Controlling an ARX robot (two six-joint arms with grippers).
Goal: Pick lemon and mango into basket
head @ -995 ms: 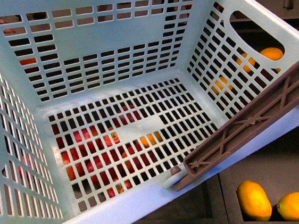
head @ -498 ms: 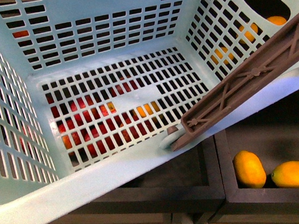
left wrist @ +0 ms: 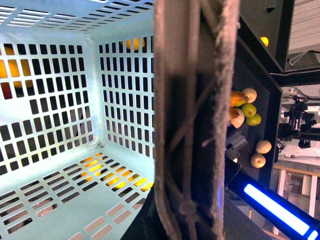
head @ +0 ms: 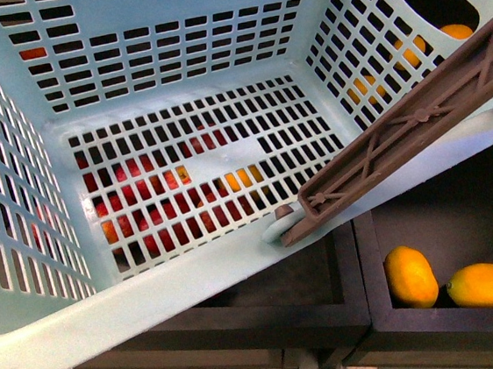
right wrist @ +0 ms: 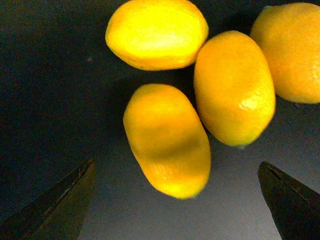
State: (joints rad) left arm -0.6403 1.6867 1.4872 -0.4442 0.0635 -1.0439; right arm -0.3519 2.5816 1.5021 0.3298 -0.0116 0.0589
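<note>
The basket (head: 176,99) fills the front view, tipped up, with its brown handle (head: 400,133) slanting across the right side. There's no telling the left gripper's grip, because that handle blocks its wrist view. The right gripper (right wrist: 176,164) hangs with jaws spread wide over a mango (right wrist: 167,135). The mango lies in a dark tray (right wrist: 50,100), touching another yellow fruit (right wrist: 235,85).

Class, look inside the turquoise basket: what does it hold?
The basket holds no fruit yet. Through its slotted floor, red and orange fruit show underneath, mostly covered by the slats.
</note>
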